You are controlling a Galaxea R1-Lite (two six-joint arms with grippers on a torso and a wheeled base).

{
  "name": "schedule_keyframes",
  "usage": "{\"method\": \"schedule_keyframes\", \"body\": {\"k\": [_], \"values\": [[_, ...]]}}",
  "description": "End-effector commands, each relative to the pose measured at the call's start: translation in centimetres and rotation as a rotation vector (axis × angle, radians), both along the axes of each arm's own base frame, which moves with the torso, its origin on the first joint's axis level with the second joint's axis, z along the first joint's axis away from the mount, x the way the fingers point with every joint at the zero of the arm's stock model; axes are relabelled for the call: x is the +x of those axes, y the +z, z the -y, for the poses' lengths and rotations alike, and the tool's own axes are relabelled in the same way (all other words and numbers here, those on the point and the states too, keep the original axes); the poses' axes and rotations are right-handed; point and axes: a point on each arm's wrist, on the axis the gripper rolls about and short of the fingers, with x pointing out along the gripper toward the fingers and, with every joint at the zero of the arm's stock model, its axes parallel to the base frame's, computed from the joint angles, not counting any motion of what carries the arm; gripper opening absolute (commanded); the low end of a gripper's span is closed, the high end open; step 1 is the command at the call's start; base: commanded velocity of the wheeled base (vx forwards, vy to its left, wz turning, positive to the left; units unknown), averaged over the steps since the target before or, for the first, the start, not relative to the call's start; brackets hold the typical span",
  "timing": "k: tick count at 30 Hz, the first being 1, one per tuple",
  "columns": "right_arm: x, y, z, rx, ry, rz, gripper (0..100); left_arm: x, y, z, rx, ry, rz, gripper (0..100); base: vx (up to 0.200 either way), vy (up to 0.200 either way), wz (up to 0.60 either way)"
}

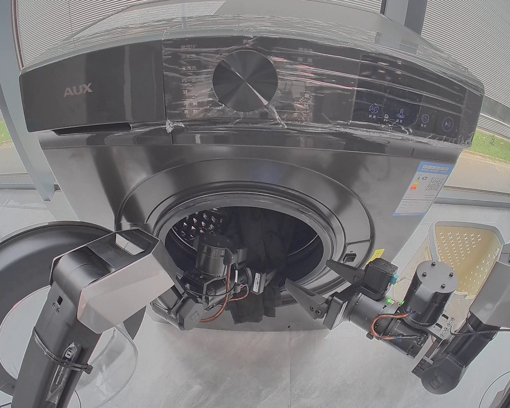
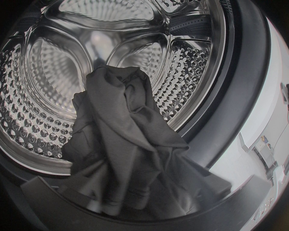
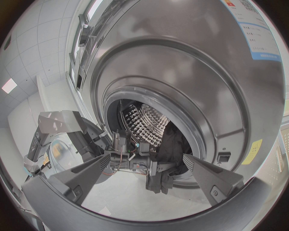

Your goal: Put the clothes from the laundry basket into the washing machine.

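**Dark garment halfway into the drum, left gripper's fingertips buried in cloth**

The washing machine (image 1: 258, 156) is standing with its round door (image 1: 9, 290) swung open to the robot's left. That door is being cut off by the head view's edge and partly covered by the left arm.

The left gripper (image 1: 266, 282) is reaching into the lower part of the opening and is closing on the dark garment (image 2: 120, 135). Its fingertips are lying under the folds, so the exact grasp point is hard to make out.

The garment is bunching up in a heap at the mouth of the steel drum (image 2: 54, 75). It is spilling over the grey door seal (image 2: 228, 105), and a loose end is hanging down outside, in front of the machine's lower panel. What sort of clothing it is cannot be told.

The right gripper (image 1: 307, 272) is hovering just outside the opening on the right, near the left gripper. Its two fingers are spreading wide and holding nothing.

Behind the right arm, a pale perforated laundry basket (image 1: 470, 249) is standing beside the machine. The arm is covering its lower part, and its contents are not showing.
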Motion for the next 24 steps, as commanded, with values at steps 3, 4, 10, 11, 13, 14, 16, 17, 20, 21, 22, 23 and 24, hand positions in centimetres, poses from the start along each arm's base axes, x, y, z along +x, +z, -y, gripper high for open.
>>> {"method": "schedule_keyframes", "body": {"k": [3, 4, 10, 11, 13, 14, 16, 17, 20, 21, 22, 23, 24], "values": [[0.4, 0.9, -0.2, 0.026, -0.003, 0.034, 100, 0.6, -0.1, 0.2, -0.011, 0.007, 0.012, 0, 0.0, 0.0, 0.0], [0.4, 0.9, -0.2, 0.026, -0.003, 0.034, 100, 0.6, -0.1, 0.3, -0.012, 0.007, 0.014, 0, 0.0, 0.0, 0.0], [0.4, 1.0, -0.2, 0.028, -0.003, 0.037, 100, 4.9, 5.0, -0.3, -0.142, 0.196, 0.248, 0, 0.0, 0.0, 0.0], [0.4, 1.0, -0.2, 0.029, -0.003, 0.038, 100, 5.3, 5.5, -0.6, -0.151, 0.214, 0.266, 0, 0.0, 0.0, 0.0], [0.4, 1.1, -0.2, 0.03, -0.003, 0.039, 100, 5.8, 6.3, -1.0, -0.165, 0.228, 0.289, 0, 0.0, 0.0, 0.0], [0.4, 1.1, -0.2, 0.03, -0.003, 0.039, 100, 6.1, 6.6, -1.2, -0.168, 0.234, 0.299, 0, 0.0, 0.0, 0.0], [0.4, 1.1, -0.2, 0.03, -0.003, 0.039, 100, 6.3, 6.9, -1.2, -0.175, 0.235, 0.309, 0, 0.0, 0.0, 0.0], [0.4, 1.1, -0.3, 0.03, -0.002, 0.039, 100, 6.3, 7.0, -1.2, -0.176, 0.237, 0.312, 0, 0.0, 0.0, 0.0], [0.4, 1.1, -0.3, 0.03, -0.003, 0.039, 100, 6.4, 6.8, -1.2, -0.177, 0.237, 0.313, 0, 0.0, 0.0, 0.0], [0.4, 1.1, -0.3, 0.03, -0.003, 0.039, 100, 6.4, 6.8, -1.2, -0.177, 0.237, 0.313, 0, 0.0, 0.0, 0.0], [0.4, 1.0, -0.3, 0.029, -0.003, 0.038, 100, 6.4, 6.4, -1.1, -0.171, 0.235, 0.304, 0, 0.0, 0.0, 0.0], [0.4, 1.0, -0.3, 0.029, -0.003, 0.038, 100, 6.3, 6.2, -1.1, -0.167, 0.235, 0.298, 0, 0.0, 0.0, 0.0], [0.4, 1.1, -0.3, 0.03, -0.003, 0.039, 100, 6.3, 6.1, -1.2, -0.166, 0.235, 0.296, 0, 0.0, 0.0, 0.0]]}}
